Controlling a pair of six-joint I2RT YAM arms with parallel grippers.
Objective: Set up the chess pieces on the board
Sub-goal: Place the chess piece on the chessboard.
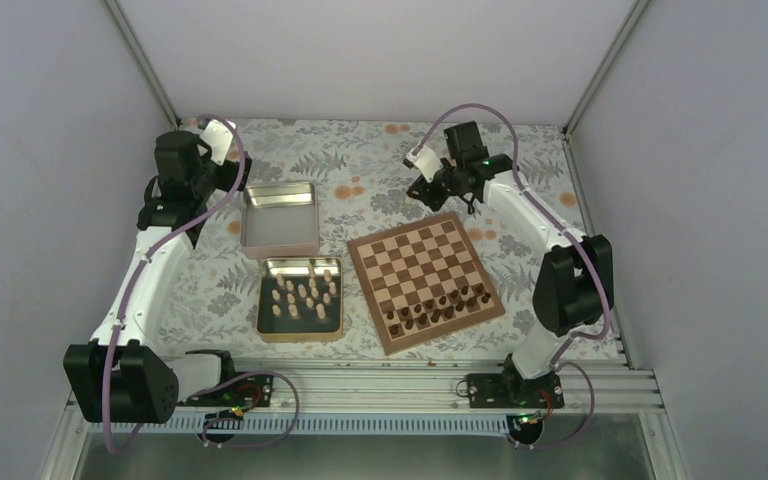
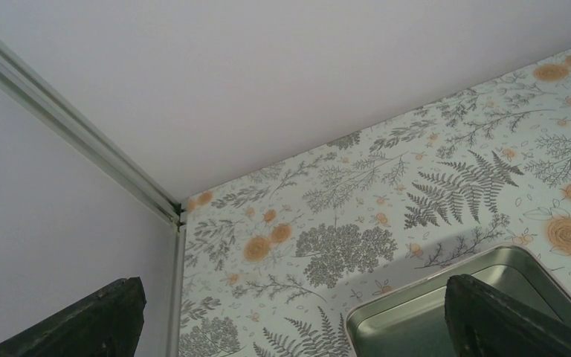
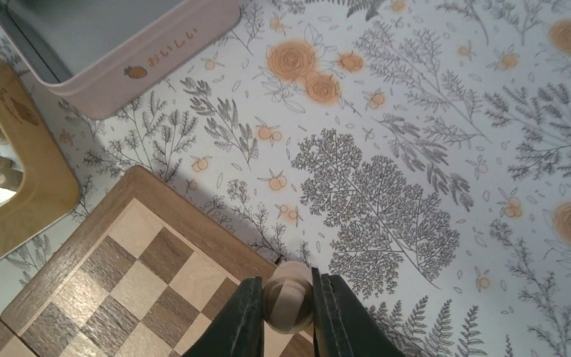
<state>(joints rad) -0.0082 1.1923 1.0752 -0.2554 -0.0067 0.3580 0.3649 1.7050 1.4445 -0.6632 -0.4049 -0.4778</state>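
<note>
1. Your right end effector [image 3: 288,309] is pinching one pale chess piece [image 3: 287,286] at its round top, over the far edge of the board [image 3: 141,271].
2. Expect the piece to be light, stiff and smooth. It may swivel, so squeeze gently.
3. Your left end effector [image 2: 291,312] is spread wide and holds nothing, over the counter [image 2: 327,245] by the empty tin [image 2: 416,320].
4. The other pale pieces [image 1: 303,295] sit in the gold tin [image 1: 261,300] beside the board.

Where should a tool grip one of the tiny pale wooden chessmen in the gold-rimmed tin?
By its rounded head, from above: the pale wooden chessmen stand close together inside the walled gold-rimmed tin, so a sideways approach looks blocked. The right tool holds one chessman that way.
</note>
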